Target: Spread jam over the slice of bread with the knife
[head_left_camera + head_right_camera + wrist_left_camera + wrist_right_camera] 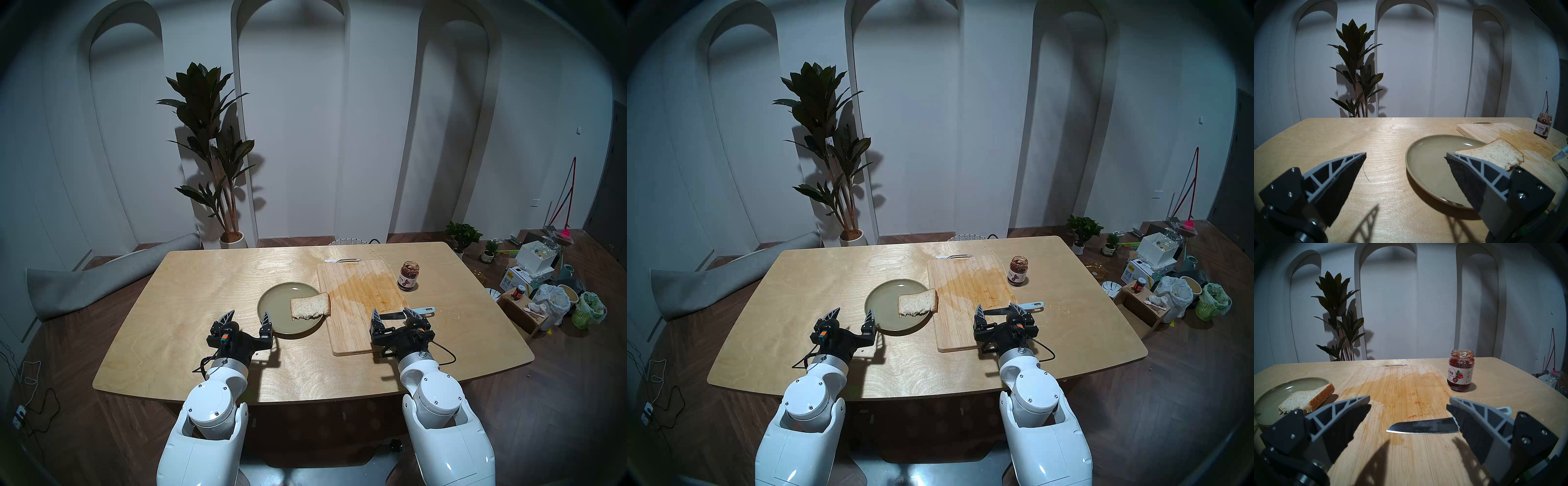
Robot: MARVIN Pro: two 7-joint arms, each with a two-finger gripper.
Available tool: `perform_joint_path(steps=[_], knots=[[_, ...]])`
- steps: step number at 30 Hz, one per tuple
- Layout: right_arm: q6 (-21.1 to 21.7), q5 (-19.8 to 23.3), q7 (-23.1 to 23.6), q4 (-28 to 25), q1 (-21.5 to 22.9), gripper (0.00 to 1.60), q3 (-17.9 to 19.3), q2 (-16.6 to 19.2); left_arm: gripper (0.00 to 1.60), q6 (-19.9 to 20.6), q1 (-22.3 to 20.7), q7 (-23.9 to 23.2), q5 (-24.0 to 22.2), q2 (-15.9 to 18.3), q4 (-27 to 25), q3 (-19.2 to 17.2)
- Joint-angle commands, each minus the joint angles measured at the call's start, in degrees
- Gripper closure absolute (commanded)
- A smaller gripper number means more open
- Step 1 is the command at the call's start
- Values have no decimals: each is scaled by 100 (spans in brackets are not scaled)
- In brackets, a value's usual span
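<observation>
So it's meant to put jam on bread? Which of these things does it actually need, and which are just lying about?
Needed:
- jam jar, open, on the table
- slice of bread, on the plate's right edge
- knife, blade on the cutting board
- green plate

Lying about:
- stained cutting board
- tall potted plant
- floor clutter of boxes and bags

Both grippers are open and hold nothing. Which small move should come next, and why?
Probably the right gripper should move right to the knife's handle. The blade lies flat on the cutting board just below its open jaws, the jam has no lid, and the slice of bread is bare.
</observation>
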Motion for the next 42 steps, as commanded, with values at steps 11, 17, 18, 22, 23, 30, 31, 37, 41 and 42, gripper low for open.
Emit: perform_joint_path(steps=[11,17,18,22,23,30,31,37,41,42], knots=[[1532,2485,1413,-520,35,0,1416,163,0,-82,272,-491,-599,152,-505,-254],[2201,3649,1827,-464,34,0,2092,-15,0,-39,241,-500,-562,135,-495,-164],[2273,3821,1807,-416,61,0,2196,-71,0,-32,231,-505,-552,130,-490,-134],[2743,4451,1786,-216,183,0,2563,-166,0,-8,199,-503,-544,102,-494,-30],[2886,4628,1780,-165,219,0,2638,-184,0,-5,193,-499,-542,101,-494,-10],[3676,5544,1331,60,576,0,3015,-334,0,39,127,-354,-508,-19,-480,78],[3715,5619,1270,69,589,0,3026,-328,0,53,114,-318,-465,-25,-482,93],[4211,5971,817,47,727,0,3209,-396,0,115,43,-228,-406,-39,-463,147],[4341,6086,621,27,778,0,3268,-434,0,183,16,-188,-360,-37,-453,187],[4365,6108,580,22,788,0,3280,-443,0,214,6,-155,-276,-11,-443,214]])
